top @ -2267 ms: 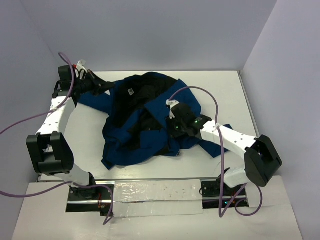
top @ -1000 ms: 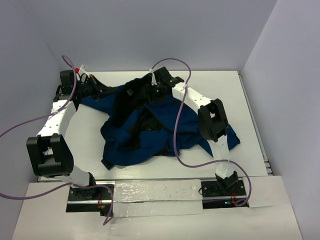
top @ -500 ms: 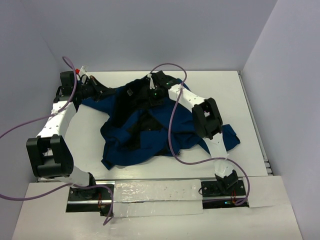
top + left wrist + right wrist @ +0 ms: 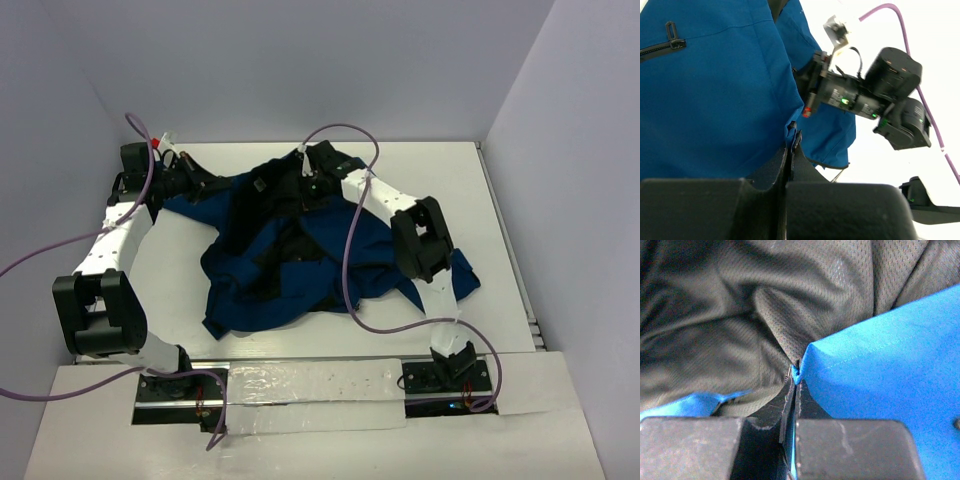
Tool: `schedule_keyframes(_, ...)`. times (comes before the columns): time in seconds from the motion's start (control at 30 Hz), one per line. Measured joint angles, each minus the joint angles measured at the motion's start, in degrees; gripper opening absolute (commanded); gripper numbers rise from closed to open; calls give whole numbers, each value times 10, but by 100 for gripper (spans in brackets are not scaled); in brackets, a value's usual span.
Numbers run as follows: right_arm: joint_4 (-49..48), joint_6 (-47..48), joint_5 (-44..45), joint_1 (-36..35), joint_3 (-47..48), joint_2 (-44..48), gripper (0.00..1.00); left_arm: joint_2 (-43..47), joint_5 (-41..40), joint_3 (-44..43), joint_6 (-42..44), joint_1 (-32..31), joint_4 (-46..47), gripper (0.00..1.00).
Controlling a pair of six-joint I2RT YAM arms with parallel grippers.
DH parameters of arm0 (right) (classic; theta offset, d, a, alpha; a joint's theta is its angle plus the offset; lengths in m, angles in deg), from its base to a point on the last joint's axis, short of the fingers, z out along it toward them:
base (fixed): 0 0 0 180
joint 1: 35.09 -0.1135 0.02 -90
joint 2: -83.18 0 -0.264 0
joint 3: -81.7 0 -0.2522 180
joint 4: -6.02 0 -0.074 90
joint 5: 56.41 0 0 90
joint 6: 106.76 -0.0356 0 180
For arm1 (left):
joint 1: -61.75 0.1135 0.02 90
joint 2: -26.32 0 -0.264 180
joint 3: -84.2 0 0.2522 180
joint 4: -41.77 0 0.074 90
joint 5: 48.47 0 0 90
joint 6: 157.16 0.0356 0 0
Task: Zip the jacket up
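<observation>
Just swung the right arm (image 4: 385, 205) off the near-right side of the bench (image 4: 470, 200) and out to its far edge, over the jacket (image 4: 275, 240). Snapped the right jaws from wide to fully pinched within the last second. Now gripping a fold at the join of blue shell (image 4: 880, 355) and black mesh lining (image 4: 715, 305), clear in the right wrist view. Kept the left jaws pinched on another blue edge of the jacket, toward the far-left corner of the bench; no change there.

Probably means both upper edges now in hand, ready to spread the front and line up the two sides. Cannot make out the main zip teeth or slider anywhere; only a small pocket zip (image 4: 660, 45) in the left wrist view. So no zipping started yet, setup only.

Jacket position: crumpled and open, lining up, over the middle of the bench, with one blue end trailing to the near-right side.

For surface: plain white matte flat bench, carrying the arms and purple cables (image 4: 345, 270). Boxed in by pale bluish-grey walls (image 4: 320, 70) on the far, left and right sides of the bench. Even light.
</observation>
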Motion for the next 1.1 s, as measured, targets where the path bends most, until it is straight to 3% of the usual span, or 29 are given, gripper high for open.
schedule_keyframes(0.57, -91, -37, -16, 36, -252, 297, 0, 23, 8, 86, -16, -49, 53, 0)
schedule_keyframes(0.87, -107, -57, -34, 62, -291, 364, 0, 74, 13, 200, -119, -110, 197, 0)
schedule_keyframes(1.1, -128, -76, -65, 64, -307, 408, 0, 69, 47, 206, -168, -127, 302, 0)
